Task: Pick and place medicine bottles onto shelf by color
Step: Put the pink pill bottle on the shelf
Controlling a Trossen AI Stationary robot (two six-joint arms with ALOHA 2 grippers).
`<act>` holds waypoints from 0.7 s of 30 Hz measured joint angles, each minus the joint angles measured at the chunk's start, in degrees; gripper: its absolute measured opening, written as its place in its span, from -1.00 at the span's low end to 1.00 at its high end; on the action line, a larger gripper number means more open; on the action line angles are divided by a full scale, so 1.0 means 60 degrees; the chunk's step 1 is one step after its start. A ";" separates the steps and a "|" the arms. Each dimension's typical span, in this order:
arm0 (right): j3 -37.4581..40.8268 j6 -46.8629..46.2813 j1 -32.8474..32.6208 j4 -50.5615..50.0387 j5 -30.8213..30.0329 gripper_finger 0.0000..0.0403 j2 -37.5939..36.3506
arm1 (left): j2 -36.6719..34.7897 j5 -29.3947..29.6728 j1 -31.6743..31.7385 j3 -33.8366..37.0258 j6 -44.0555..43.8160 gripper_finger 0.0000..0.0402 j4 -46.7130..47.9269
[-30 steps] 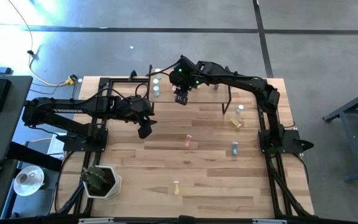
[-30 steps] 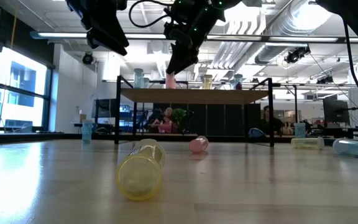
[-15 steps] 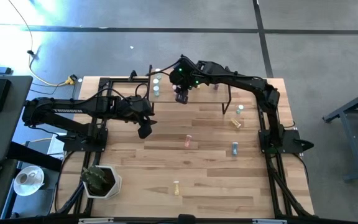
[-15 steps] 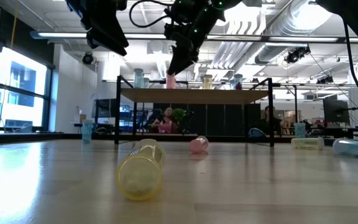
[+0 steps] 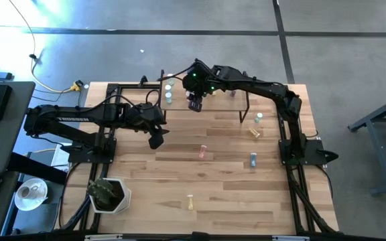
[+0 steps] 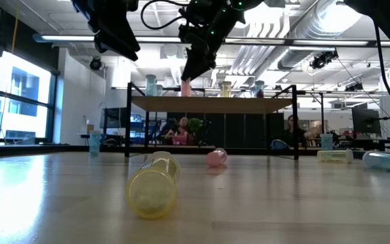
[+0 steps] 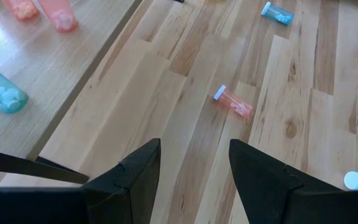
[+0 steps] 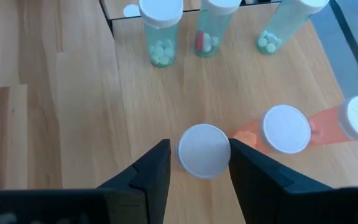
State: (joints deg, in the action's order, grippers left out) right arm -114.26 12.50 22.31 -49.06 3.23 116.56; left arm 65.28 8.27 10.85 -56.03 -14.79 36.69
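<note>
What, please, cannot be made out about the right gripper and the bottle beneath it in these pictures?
- Right wrist view: the white-capped bottle sits between the right gripper's jaws; its cap hides body colour and contact.
- Low view: the gripper covers the pink bottle's top on the light-wood shelf.
- High view: bottles there are too small.

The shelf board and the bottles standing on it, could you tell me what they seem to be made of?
The shelf looks like light, matte wood: visible grain. The medicine bottles seem translucent tinted plastic, since pills show through, with matte white caps, probably plastic.
</note>
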 joint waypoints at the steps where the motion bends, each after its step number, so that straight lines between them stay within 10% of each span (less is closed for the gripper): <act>1: 0.0000 -0.0005 0.0000 0.0004 0.0038 -0.26 -0.0002 | 0.0000 0.0000 -0.0003 0.0000 0.0000 -0.11 0.0007; 21: 0.0000 0.0255 0.0000 0.0076 -0.0209 -0.26 -0.0009 | 0.0000 0.0000 -0.0002 0.0000 0.0000 -0.11 0.0211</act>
State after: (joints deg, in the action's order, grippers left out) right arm -114.26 14.03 22.31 -48.60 1.98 116.51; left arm 65.28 8.27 10.84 -56.03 -14.79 37.95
